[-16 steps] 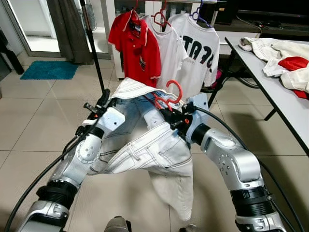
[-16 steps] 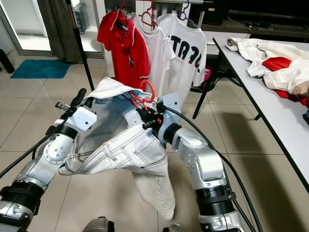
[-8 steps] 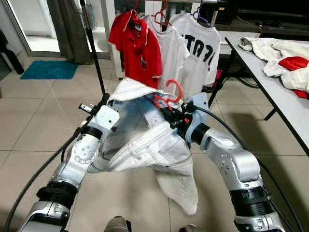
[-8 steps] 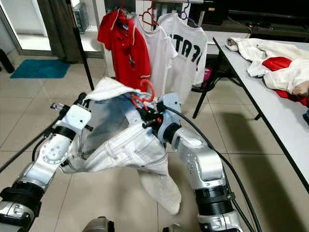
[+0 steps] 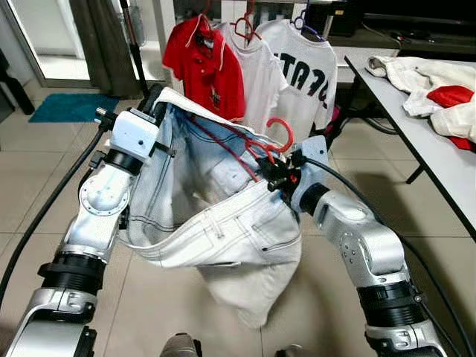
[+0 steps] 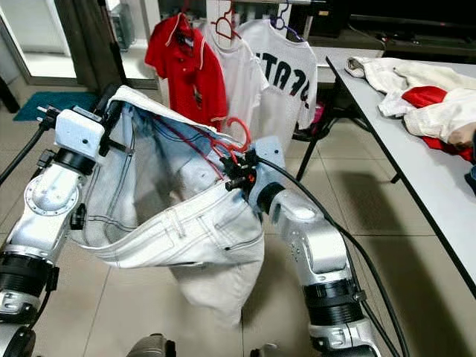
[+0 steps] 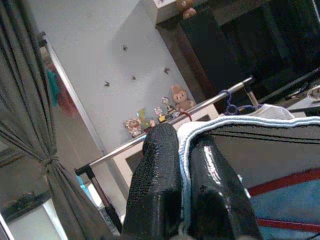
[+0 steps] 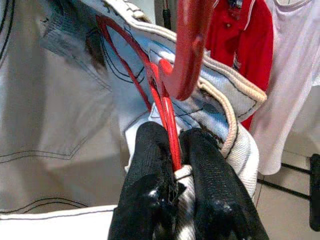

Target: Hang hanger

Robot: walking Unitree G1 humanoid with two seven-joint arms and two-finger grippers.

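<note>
Pale denim jeans hang stretched between my two arms, waistband open toward me. A red hanger lies inside the waistband, its hook sticking up near my right arm. My left gripper is raised high at the left, shut on the jeans' waistband. Lower and to the right, my right gripper is shut on the red hanger together with the waistband. Behind the jeans runs the clothes rail with a red polo and two white shirts on hangers.
A grey table with crumpled white and red clothes stands at the right. A dark curtain and a black stand pole are at the back left. A teal mat lies on the tiled floor.
My left arm has lifted its side of the waistband up and outward, stretching the jeans open. The right gripper with the hanger has shifted slightly right. The trouser legs hang about as low as before.
</note>
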